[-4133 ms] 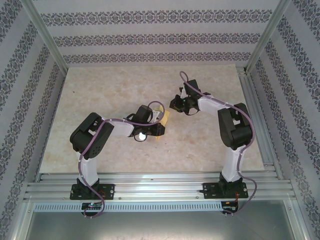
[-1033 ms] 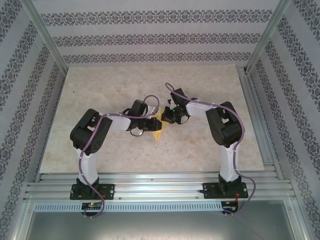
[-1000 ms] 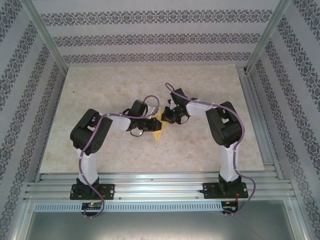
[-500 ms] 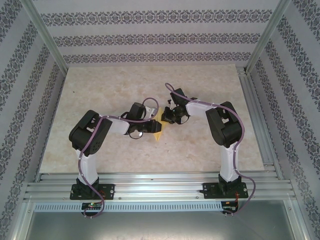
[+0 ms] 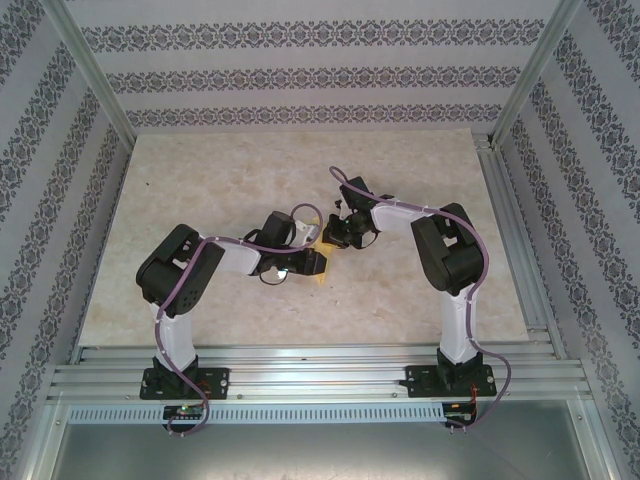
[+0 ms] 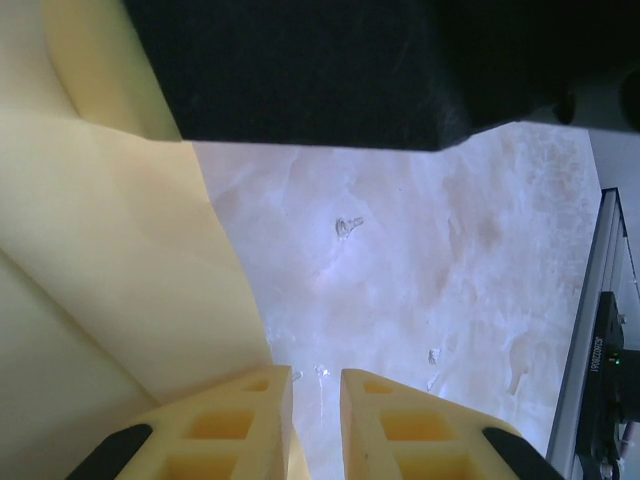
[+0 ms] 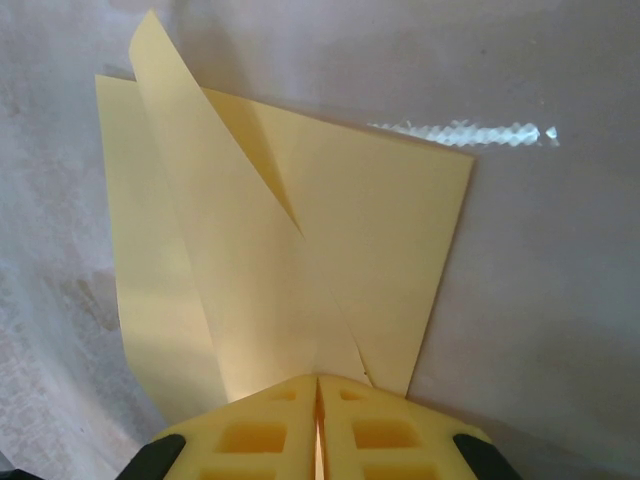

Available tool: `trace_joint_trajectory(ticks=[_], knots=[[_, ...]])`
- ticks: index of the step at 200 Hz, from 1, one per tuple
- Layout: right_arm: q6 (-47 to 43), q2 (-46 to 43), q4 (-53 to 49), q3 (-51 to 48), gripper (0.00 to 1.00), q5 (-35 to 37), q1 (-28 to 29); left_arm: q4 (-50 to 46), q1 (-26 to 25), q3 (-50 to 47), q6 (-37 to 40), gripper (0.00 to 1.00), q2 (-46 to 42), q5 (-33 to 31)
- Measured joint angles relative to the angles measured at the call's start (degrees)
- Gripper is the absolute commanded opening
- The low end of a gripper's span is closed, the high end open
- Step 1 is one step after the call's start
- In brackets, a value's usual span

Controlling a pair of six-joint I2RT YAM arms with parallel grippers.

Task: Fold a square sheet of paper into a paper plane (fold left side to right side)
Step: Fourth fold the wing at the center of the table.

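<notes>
Lying near the centre of the table (image 5: 200, 170), partly folded: square sheet of paper (image 7: 290, 250), mustard-yellow. One flap was seen creased over and lifted toward 11 o'clock in the right wrist view. It was judged very light, limp, easily crumpled and apt to slide, so best taken at an edge or corner. Right gripper (image 7: 318, 378): jaws were pressed together, apparently pinching the sheet's 6 o'clock edge. Left gripper (image 6: 315, 378): jaws were parted narrowly, with the sheet at their 9 o'clock.
</notes>
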Motion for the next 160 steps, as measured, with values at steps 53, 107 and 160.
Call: trace_joint_trajectory(ticks=[53, 107, 160], knots=[[-0.37, 0.00, -0.87, 0.31, 0.10, 0.04, 0.26, -5.09, -2.14, 2.12, 3.61, 0.21, -0.04, -1.38], [-1.49, 0.11, -2.10, 0.68, 0.10, 0.00, 0.24, -8.44, -3.34, 2.10, 4.50, 0.25, -1.49, -2.73], [-1.88, 0.11, -2.25, 0.72, 0.10, -0.02, 0.24, -10.71, -4.55, 1.27, 4.48, 0.26, -3.13, -3.28]])
